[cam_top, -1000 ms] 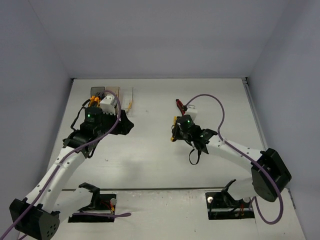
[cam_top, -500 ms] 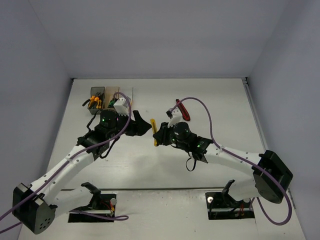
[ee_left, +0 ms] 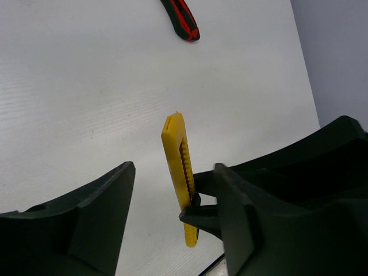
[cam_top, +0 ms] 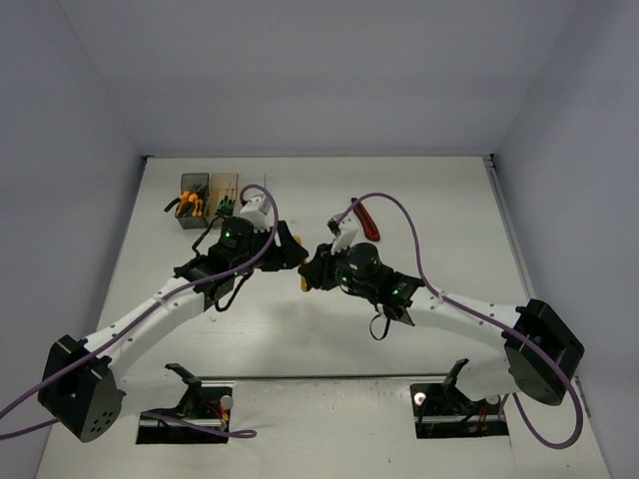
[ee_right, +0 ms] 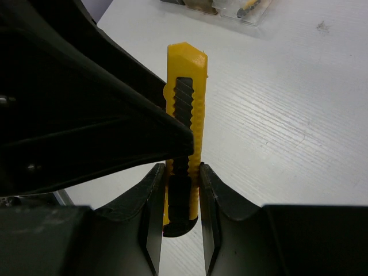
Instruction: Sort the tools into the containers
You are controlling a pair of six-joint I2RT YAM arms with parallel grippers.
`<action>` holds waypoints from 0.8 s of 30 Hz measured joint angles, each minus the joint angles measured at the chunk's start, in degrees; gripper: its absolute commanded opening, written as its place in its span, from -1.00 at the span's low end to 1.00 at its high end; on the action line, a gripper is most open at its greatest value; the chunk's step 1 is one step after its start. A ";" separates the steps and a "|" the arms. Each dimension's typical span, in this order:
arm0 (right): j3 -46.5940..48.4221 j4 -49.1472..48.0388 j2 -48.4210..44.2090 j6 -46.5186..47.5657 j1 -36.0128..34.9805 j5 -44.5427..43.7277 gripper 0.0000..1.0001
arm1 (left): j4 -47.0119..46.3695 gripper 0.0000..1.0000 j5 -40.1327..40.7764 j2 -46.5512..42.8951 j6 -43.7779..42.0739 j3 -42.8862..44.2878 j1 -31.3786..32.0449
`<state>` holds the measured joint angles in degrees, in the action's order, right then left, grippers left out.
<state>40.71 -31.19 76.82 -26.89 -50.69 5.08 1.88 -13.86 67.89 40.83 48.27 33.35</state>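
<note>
Right pincer: narrow, clamped on the lower end of the yellow knife, which stands upright above mid-table.
Left pincer: open, one finger on each side of the knife; the inner finger looks to be touching it.
Red tool: flat on the table, just beyond.
Dark bin: far left, orange pliers inside.
Amber bin: beside it, green screwdrivers inside.

Lab robot cell, I'd say.
White table boxed by plain grey walls, left arm and right arm bolted at its edge.
</note>
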 measured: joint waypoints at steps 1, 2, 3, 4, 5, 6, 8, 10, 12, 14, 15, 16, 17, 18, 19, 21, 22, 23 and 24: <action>0.00 -0.15 0.01 0.00 0.00 0.12 -1.00 | -0.13 -0.21 0.11 0.68 0.20 0.00 0.19; 0.00 -0.31 0.02 0.00 0.01 0.24 -1.00 | -0.29 -0.30 0.21 1.35 0.39 0.00 0.35; 0.00 -0.50 0.02 0.00 0.00 0.29 -1.00 | -0.44 -0.39 0.26 1.85 0.59 0.00 0.45; 0.00 -0.76 0.05 0.00 0.01 0.32 -1.00 | -0.64 -0.52 0.37 2.27 0.92 0.00 0.56; 0.00 -0.93 0.12 0.01 0.02 0.31 -0.99 | -0.93 -0.63 0.35 2.57 1.26 0.00 0.69; 0.00 -1.10 0.35 0.02 0.02 0.31 -0.98 | -1.26 -0.72 0.33 2.71 1.51 0.00 0.81; 0.00 -1.37 0.86 0.02 0.02 0.33 -0.95 | -1.76 -0.97 0.50 2.82 1.77 0.00 1.12; 0.00 -1.59 1.12 0.01 0.02 0.30 -0.76 | -2.03 -1.00 0.55 2.83 2.05 0.02 1.22; 0.00 -1.96 1.25 0.02 0.02 0.26 -0.36 | -2.22 -1.00 0.71 2.85 2.02 0.04 1.21; 0.00 -2.08 1.33 0.43 0.02 0.28 -0.13 | -2.01 -1.00 0.96 2.99 1.82 0.21 1.21; 0.00 -2.10 1.33 0.54 0.02 0.25 -0.04 | -1.47 -1.00 1.43 3.36 1.49 0.76 1.20; 0.00 -2.11 1.33 0.70 0.02 0.23 0.02 | -0.77 -1.00 1.84 3.88 1.02 1.58 1.10; 0.00 -2.09 1.33 0.94 0.03 0.22 0.05 | 0.09 -1.00 2.16 4.56 0.40 2.67 0.91; 0.00 -2.05 1.32 1.23 0.09 0.13 0.06 | 1.13 -1.00 2.31 5.39 -0.32 4.04 0.52; 0.00 -1.90 1.29 1.55 0.23 -0.05 0.06 | 2.21 -1.00 2.24 6.35 -1.21 5.68 -0.20; -0.01 -1.13 0.97 2.31 0.60 -0.52 0.06 | 4.66 -1.00 1.97 8.81 -3.38 9.73 -2.57; -0.04 -0.51 0.58 2.68 0.93 -0.76 0.06 | 5.60 -1.00 1.95 10.06 -4.32 11.90 -4.01; -0.15 0.04 0.07 3.03 1.33 -1.04 0.06 | 6.86 -1.00 1.88 11.42 -5.39 14.21 -5.60; -0.42 0.48 -0.72 3.35 1.85 -1.41 0.06 | 8.78 -1.00 1.69 13.01 -6.72 16.79 -7.50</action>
<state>40.29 -30.71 76.09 -23.55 -48.84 3.67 10.66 -12.17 80.90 34.11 65.06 25.86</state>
